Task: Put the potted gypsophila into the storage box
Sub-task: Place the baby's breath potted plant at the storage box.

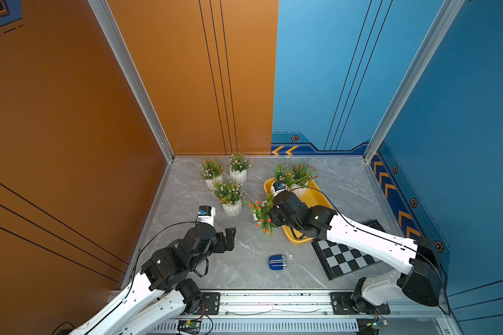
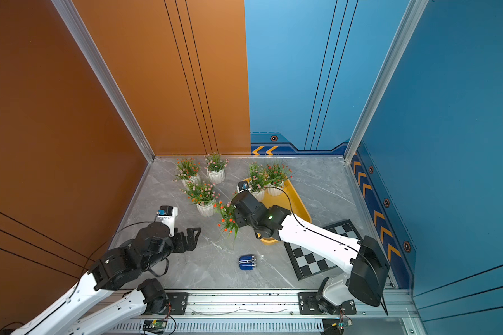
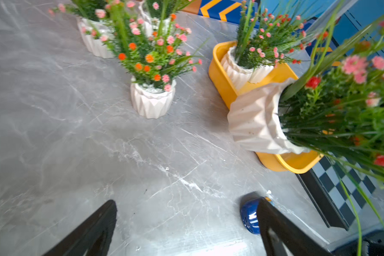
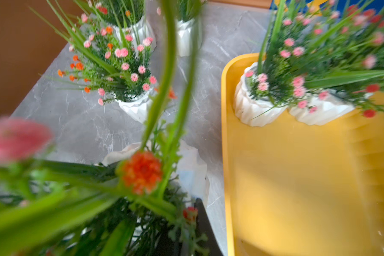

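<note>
White ribbed pot of gypsophila (image 3: pixel 255 124) hangs tilted just beside the rim of the yellow storage box (image 3: pixel 217 73), your right gripper (image 1: pixel 271 217) clenched in its foliage, left gripper (image 1: pixel 229 236) spread empty. Stems could slip, or the pot base could catch the rim.

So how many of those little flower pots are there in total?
6. Three stand grouped on the table: rear-left pot, rear pot, nearer pot. Two tray pots sit in the yellow tray. The right gripper holds a tilted pot. None seems hidden.
</note>
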Controlling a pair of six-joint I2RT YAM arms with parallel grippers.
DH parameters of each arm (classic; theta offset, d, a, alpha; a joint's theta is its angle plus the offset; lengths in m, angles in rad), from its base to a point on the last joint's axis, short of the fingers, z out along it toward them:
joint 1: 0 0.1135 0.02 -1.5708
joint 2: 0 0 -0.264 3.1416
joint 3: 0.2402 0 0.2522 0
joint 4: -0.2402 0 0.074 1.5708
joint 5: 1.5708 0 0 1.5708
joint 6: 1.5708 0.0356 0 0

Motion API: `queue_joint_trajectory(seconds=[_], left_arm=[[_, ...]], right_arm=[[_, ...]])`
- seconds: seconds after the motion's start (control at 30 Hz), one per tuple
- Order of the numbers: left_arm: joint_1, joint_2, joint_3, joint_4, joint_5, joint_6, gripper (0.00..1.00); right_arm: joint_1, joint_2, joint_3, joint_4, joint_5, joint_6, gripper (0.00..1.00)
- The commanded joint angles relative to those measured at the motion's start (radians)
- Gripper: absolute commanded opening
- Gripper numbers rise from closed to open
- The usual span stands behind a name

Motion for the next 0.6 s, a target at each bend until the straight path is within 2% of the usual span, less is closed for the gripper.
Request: queue_joint_trajectory(seconds=[0.0,0.3,0.57], left_arm=[[-0.034,0.106,0.068,0.149,0.089,0.085,1.0],[-0.09,0.451,0.19,0.424,0.178,0.154,0.99],[-0.09,0.654,0.31,0.494,0.18,0.159,0.99]], right_arm=[[-0.067,-0.077,-0.01,-0.04,0.027,-0.019,0.05],[-0.345,-0.158,-0.08,-0.069,-0.079,-0.041,0.05],[-0.519,-0.054,-0.101,-0.033,-0.16,-0.074,0.05]])
